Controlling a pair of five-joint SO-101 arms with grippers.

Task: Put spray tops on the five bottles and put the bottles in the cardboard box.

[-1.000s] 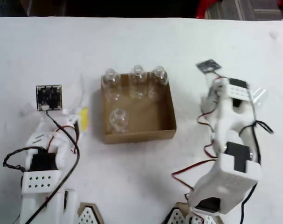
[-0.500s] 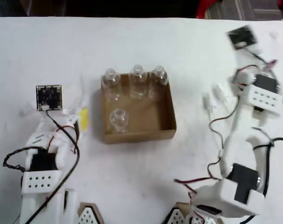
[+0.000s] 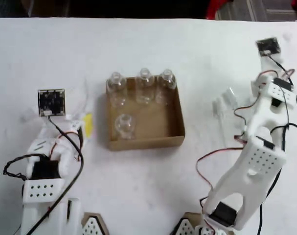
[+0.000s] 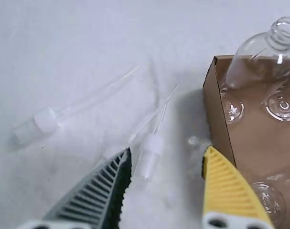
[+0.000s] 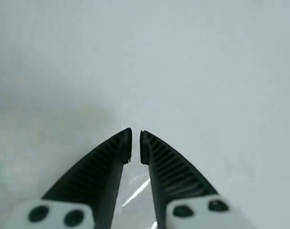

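Observation:
The cardboard box (image 3: 175, 105) sits mid-table and holds several clear, uncapped bottles: three along its far wall (image 3: 145, 84) and one nearer the front (image 3: 124, 125). My left gripper (image 4: 167, 152) is open just left of the box (image 4: 216, 114), its grey and yellow fingers on either side of a white spray top (image 4: 147, 153) lying on the table. A second spray top (image 4: 39, 126) lies farther out. My right arm (image 3: 265, 112) stretches to the table's far right. Its gripper (image 5: 135, 138) is shut over bare table, black tips almost touching, with a clear bottle (image 5: 135, 191) under the fingers.
Two more spray tops (image 3: 223, 104) lie on the white table between the box and the right arm. Red and black cables loop off both arms. The table's far edge runs along the back.
The right arm has swung from beside the box's right side out to the far right back of the table. The left arm, box and bottles have not moved.

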